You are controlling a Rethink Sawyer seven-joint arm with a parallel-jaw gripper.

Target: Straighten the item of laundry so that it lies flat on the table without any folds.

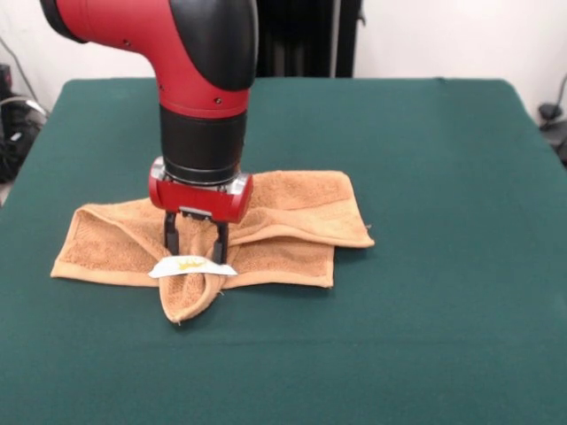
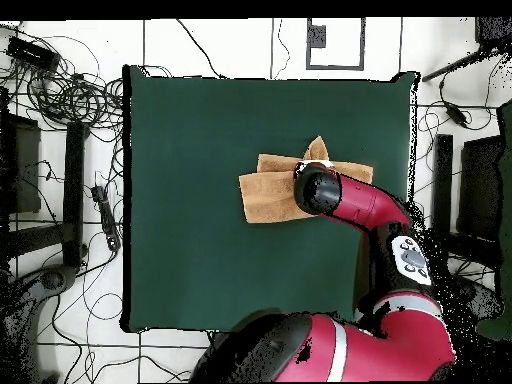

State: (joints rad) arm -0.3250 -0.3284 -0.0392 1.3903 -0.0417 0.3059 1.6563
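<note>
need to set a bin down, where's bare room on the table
Bare felt on the table lies all around the towel: widest on the right in the front view. Crowded only mid-table, where the gripper stands on the towel by its white tag.

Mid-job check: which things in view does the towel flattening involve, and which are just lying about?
In the job:
- towel, still folded
- gripper, jaws down at the folds by the white tag
- green table

Lying about:
- cables on the floor
- black stands beside the table

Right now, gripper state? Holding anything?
Gripper: fingers down on the towel beside its white tag, fully open; they do not pinch cloth.
</note>
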